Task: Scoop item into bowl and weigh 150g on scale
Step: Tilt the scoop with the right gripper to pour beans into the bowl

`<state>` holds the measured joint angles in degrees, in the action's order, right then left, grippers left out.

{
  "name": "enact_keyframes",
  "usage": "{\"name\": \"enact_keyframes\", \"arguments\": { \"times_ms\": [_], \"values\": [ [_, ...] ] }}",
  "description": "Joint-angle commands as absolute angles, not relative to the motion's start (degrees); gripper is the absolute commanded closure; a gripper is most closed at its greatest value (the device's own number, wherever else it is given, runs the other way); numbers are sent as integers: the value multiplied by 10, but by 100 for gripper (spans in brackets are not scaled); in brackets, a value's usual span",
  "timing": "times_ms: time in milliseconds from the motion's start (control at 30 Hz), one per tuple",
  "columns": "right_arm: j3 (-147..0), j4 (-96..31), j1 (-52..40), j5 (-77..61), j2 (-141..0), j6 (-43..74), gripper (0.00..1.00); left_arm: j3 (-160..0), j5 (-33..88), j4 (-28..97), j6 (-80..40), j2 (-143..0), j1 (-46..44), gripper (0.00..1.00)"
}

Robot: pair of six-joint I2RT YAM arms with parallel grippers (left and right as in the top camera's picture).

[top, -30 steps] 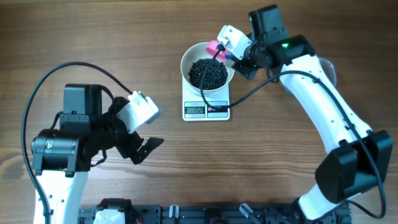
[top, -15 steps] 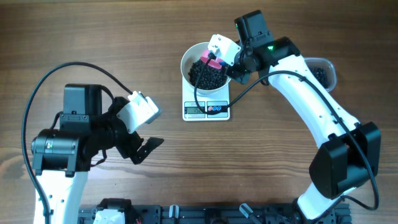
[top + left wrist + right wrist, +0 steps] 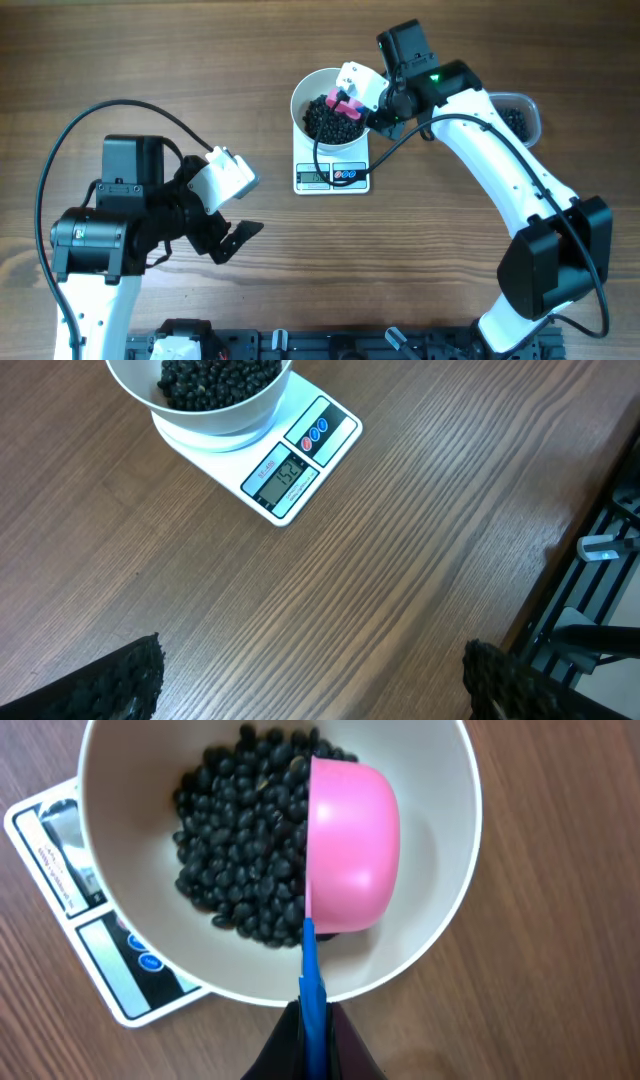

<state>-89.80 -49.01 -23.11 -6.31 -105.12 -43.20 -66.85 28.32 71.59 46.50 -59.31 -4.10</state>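
The white bowl stands on the scale and holds a pile of the item, small black beans. My right gripper is shut on the blue handle of a pink scoop. The scoop hangs over the bowl, tipped on its side with its mouth toward the beans. My left gripper hovers over bare table to the lower left, open and holding nothing. From there the bowl and the scale's lit display show far ahead of my left gripper.
A clear plastic tub holding more black beans sits at the right, partly hidden by my right arm. The table's near edge carries a black rail. The right arm's black cable loops beside the scale.
My right gripper has carried the scoop down from the bowl's far rim to over the beans and rolled it onto its side. The left arm has not moved.
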Motion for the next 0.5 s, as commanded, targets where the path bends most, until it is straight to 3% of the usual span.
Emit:
{"name": "enact_keyframes", "arguments": {
  "times_ms": [0, 467],
  "values": [
    [-896, -491, -234, -72, -1060, -433, 96, -679, 284, 714, 478, -592, -43, 0],
    [-901, -508, -234, -188, -1058, -340, 96, -679, 284, 714, 478, -592, -43, 0]
  ]
}}
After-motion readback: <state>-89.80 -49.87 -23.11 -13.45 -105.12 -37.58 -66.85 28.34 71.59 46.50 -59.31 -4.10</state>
